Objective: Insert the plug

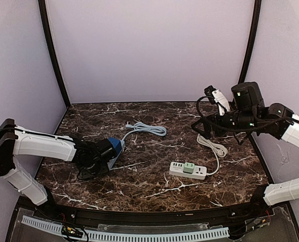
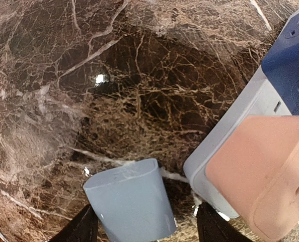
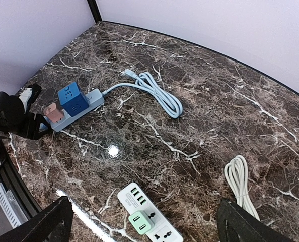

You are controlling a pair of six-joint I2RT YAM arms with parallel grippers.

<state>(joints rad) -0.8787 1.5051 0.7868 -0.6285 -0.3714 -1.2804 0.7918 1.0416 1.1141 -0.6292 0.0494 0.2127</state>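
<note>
On the counter [image 1: 154, 194], one strip [image 1: 115, 148] lies left, its cable [image 1: 147, 128] coiled behind-right. A second strip [image 1: 188, 170] lies front right, an adapter [image 1: 189, 167] on it, a cord [image 1: 213, 146] behind it. The left hand [image 1: 103, 155] sits at the first strip's near end, perhaps touching.
</note>
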